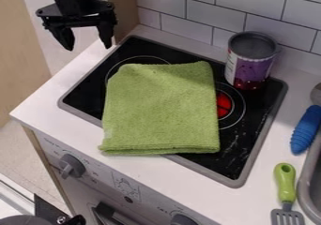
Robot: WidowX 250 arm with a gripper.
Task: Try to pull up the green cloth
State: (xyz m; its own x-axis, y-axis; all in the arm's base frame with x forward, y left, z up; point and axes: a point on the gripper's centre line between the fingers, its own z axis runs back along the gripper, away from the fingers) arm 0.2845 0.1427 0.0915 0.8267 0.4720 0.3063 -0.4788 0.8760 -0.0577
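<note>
Item, one claw [87, 43], mine, black: I hang it pointing down at the upper left of the camera view, its two fingers spread apart, well apart from the cloth.
Item, one green cloth [160, 109], folded: flat across the black stovetop [258, 111], its front edge lapping onto the white counter [47, 111] (the layers show along that edge). It covers part of both ringed burners, with a red patch [224, 104] showing at its right side.
Item, one purple-labelled can [251, 62]: upright on the stovetop's back right corner, near the cloth.
Item, one spatula [285, 184], green-handled: lying at the front right, beside the sink's rim [306, 186].
Item, one blue handle [306, 131]: behind the spatula, at the right.
Item, two grey knobs [73, 165] (a matched pair, by my reckoning): on the front panel.
</note>
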